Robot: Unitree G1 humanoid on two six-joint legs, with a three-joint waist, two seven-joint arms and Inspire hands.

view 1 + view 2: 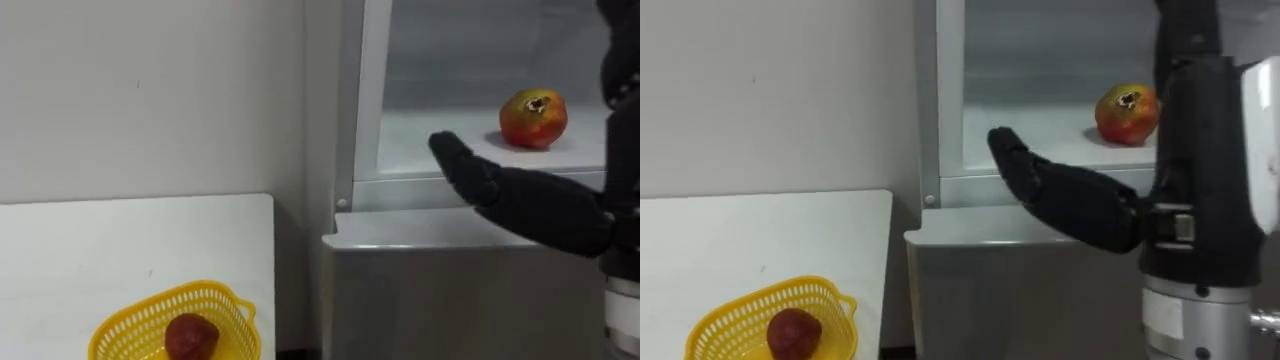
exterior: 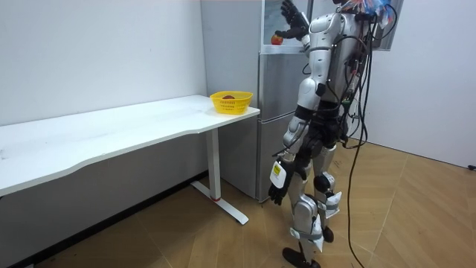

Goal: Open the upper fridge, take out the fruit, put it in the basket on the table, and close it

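- The red-and-yellow round pomegranate [image 1: 533, 118] sits on the white shelf [image 1: 430, 140] of the open upper fridge compartment, untouched
- The right robot hand [image 1: 520, 195] hovers at the shelf's front lip, fingers straight and empty, only the thumb below and to the left of the fruit
- The left robot hand [image 2: 277, 195] hangs beside the thigh
- The step looks like the reach; next the hand should rise, pass over the lip and close around the pomegranate
- A yellow plastic mesh basket [image 1: 210, 290] on the white table [image 1: 100, 250] holds a dark red fruit [image 1: 190, 337]
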